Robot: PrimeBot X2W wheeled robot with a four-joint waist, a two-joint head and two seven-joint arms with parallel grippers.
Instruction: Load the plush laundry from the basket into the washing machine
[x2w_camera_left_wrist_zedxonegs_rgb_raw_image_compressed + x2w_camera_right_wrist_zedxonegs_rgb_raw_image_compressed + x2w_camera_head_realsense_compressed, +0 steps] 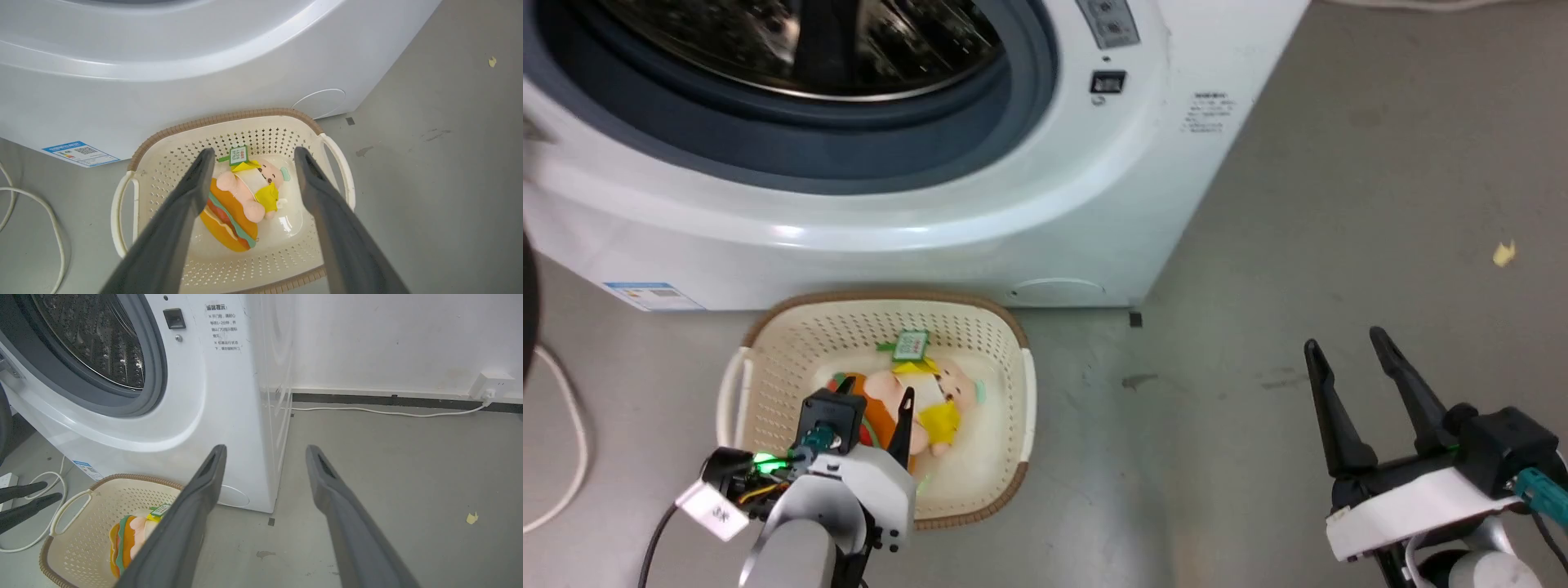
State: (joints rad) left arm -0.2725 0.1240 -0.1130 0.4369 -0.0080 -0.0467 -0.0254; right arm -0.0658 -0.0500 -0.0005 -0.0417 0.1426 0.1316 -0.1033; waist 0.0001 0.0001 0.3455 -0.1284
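Observation:
The plush laundry [927, 400], a pink-beige animal in yellow lying against an orange hot dog, lies in the cream basket [1005, 343] on the floor, its green tag toward the machine. The white washing machine [1013, 212] stands right behind the basket, porthole uncovered and steel drum [809, 41] showing. My left gripper [874, 408] hovers open above the basket's near side; in the left wrist view its fingers [192, 196] frame the plush [241, 200] without touching it. My right gripper [1343, 343] is open and empty over bare floor to the right. The right wrist view shows the basket [77, 522] at lower left.
A white cable [572, 425] loops on the floor left of the basket. A yellow scrap [1503, 255] lies on the grey floor at right. Against the far wall sit a socket [492, 384] and a second cable [388, 413]. A dark curved edge [527, 302] shows at far left.

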